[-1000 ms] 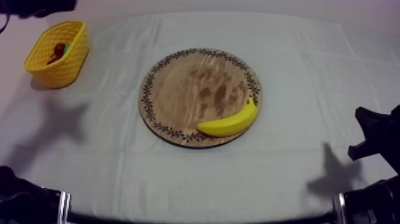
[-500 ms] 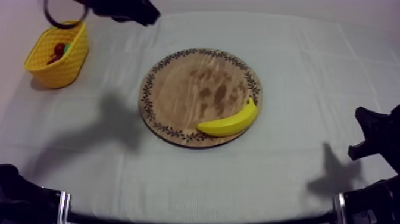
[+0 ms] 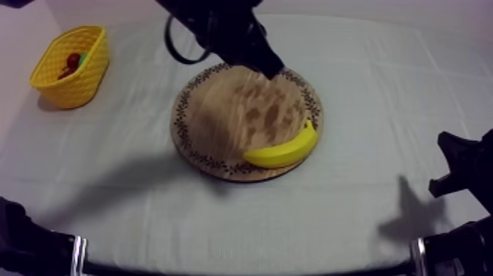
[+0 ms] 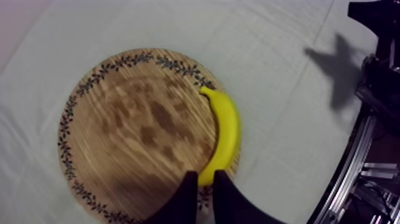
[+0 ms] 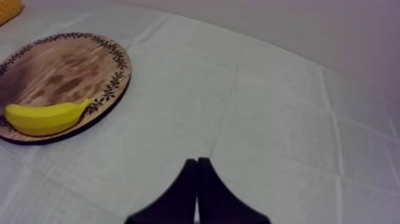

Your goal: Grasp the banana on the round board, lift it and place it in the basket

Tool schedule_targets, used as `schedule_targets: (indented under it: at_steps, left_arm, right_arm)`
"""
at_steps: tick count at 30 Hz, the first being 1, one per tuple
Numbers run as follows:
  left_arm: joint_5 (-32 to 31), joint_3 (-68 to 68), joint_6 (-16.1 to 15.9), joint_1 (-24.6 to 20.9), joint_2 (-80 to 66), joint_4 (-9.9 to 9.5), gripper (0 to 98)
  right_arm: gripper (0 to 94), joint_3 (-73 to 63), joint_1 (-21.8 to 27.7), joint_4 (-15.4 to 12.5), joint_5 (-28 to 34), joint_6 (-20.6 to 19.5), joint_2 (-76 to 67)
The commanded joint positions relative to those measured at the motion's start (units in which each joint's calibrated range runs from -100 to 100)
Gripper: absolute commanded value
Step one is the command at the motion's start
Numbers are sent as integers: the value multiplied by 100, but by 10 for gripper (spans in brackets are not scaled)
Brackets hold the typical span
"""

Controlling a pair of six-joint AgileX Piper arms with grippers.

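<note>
Grey-white cloth [image 3: 381,103], round wooden board [image 3: 224,121], curved yellow banana [image 3: 282,151] across its rim

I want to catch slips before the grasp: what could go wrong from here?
The curved yellow banana lies on the patterned rim of the round wooden board; a nudge from the left gripper could push it onto the grey-white cloth. The yellow basket already holds a small red fruit, so the banana may land askew.

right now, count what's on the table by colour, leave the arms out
yellow: 2, banana and basket
brown: 1, wooden board
red: 1, small red fruit in the basket
total: 4, plus a greenish bit beside it, too hidden to name
</note>
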Motion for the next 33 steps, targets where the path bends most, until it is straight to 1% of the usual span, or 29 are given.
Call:
schedule_targets:
  at_steps: [1,5,6,8,10,12,16,21,27,33]
  left_arm:
    - [6,-90,40,28,180,7,279]
    - [12,-168,192,70,366,0,570]
    - [25,-179,227,71,409,3,630]
    - [55,-212,280,65,511,14,715]
    - [72,-239,305,62,627,24,764]
    - [75,-270,320,64,762,30,788]
    - [17,-337,304,71,1095,78,802]
    - [-108,-451,255,89,1615,171,807]
    - [-142,-620,144,106,2227,349,825]
    - [-146,-883,89,127,2681,418,823]
  right_arm:
    - [2,-3,1,0,2,0,3]
    - [2,-3,1,0,2,0,3]
    - [2,-3,1,0,2,0,3]
    - [2,-3,1,0,2,0,3]
    - [2,-3,1,0,2,0,3]
    - [2,-3,1,0,2,0,3]
    - [2,-3,1,0,2,0,3]
    - [2,-3,1,0,2,0,3]
    - [2,-3,1,0,2,0,3]
    - [2,-3,1,0,2,0,3]
